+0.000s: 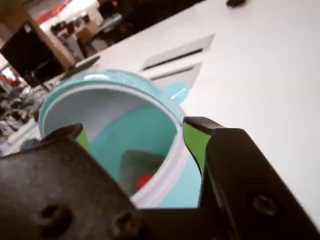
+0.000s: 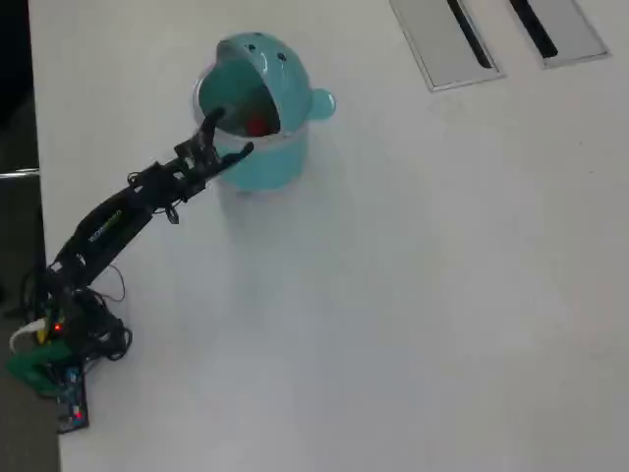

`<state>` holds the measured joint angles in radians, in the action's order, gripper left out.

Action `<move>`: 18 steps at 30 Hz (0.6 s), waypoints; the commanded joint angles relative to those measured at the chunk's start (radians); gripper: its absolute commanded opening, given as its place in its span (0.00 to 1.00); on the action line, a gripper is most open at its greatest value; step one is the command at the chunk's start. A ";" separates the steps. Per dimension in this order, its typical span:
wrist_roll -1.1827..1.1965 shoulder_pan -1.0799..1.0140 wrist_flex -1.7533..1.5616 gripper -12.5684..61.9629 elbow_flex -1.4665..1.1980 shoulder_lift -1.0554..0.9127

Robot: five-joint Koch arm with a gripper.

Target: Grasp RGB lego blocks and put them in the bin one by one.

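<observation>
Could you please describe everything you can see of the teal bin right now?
The bin is a teal cylinder of glossy plastic with a pale rim, standing upright on the white table. Its domed lid is tipped open, two dot eyes on top, a round knob at its side. A red block lies inside. The open end effector hovers over its rim.

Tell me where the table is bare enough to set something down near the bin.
In the overhead view, the white table is bare right of and below the bin, up to the two recessed slots at the top edge. It is crowded on the bin's left, where the open tool reaches over the rim, and at the arm's base.
</observation>
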<state>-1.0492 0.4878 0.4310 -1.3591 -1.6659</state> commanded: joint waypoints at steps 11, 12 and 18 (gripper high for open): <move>0.313 -0.044 -0.249 0.63 -0.025 -0.072; 0.324 -0.046 -0.282 0.63 -0.049 -0.080; 0.420 -0.060 -0.434 0.62 -0.140 -0.103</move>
<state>-0.6627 0.4341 0.1074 -1.5386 -1.7242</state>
